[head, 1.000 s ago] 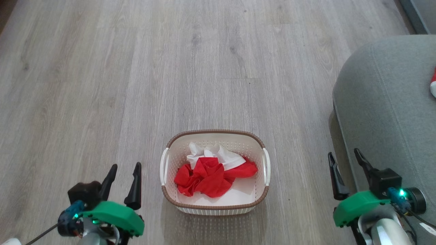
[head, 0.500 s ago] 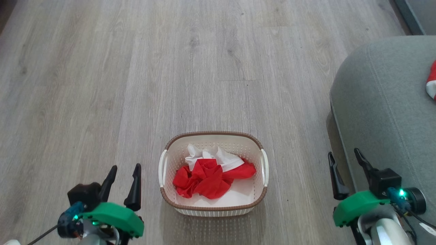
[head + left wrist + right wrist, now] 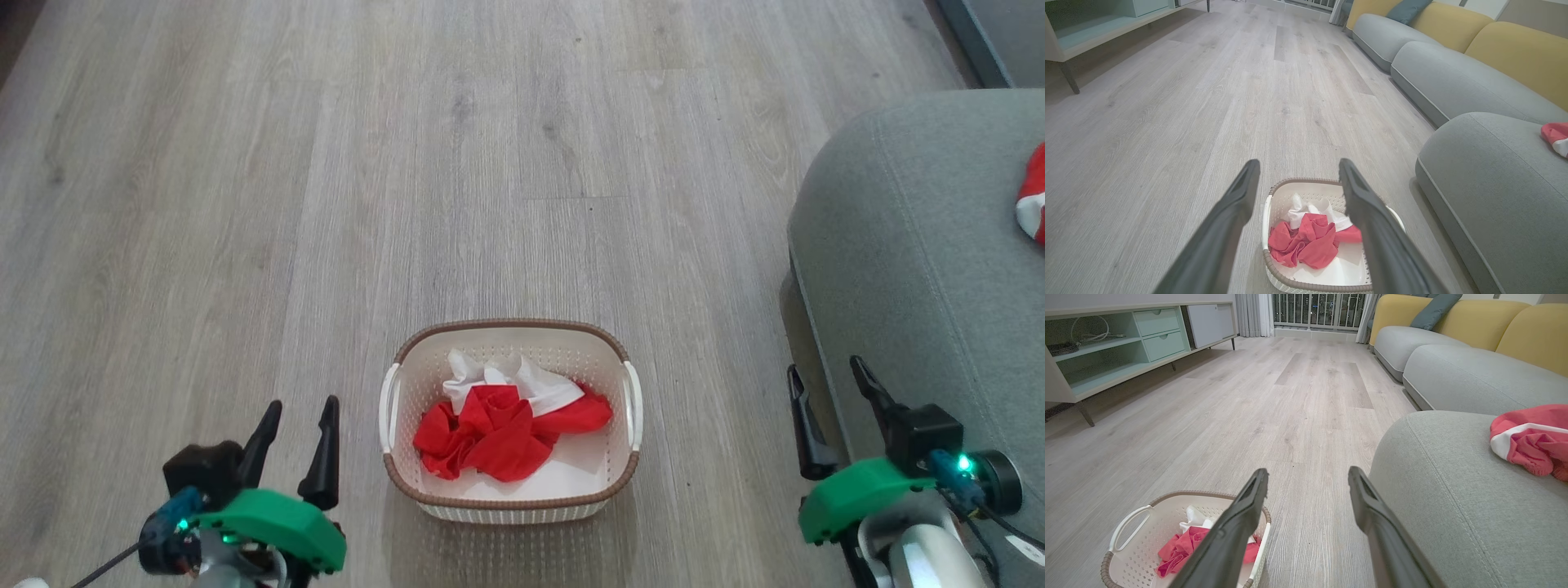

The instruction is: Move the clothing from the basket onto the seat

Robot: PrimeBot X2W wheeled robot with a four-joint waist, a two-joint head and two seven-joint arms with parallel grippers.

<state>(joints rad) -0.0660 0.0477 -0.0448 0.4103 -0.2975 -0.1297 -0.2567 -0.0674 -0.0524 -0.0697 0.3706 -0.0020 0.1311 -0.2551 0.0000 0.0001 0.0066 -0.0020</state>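
Currently between transfers, by my reading. Left tool at 7 o'clock of the head view, right tool at 5 o'clock. Both are empty, fingers spread moderately wide, touching nothing.

Basket sits on the wood floor at 6 o'clock, between the two tools.

Clothing: a crumpled red-and-white heap inside the basket, toward its 10 o'clock side. Bare bottom shows at its 4 o'clock.

Seat at 3 o'clock, just beside the right tool. One red-and-white garment already lies on it at the picture's edge.

Judgement: task partly done; the step in hand is the reach for the heap in the basket. Next move calls for one tool to descend over the basket's middle with fingers straddling a raised fold. It must then close, lift clear of the rim and swing toward 3 o'clock.
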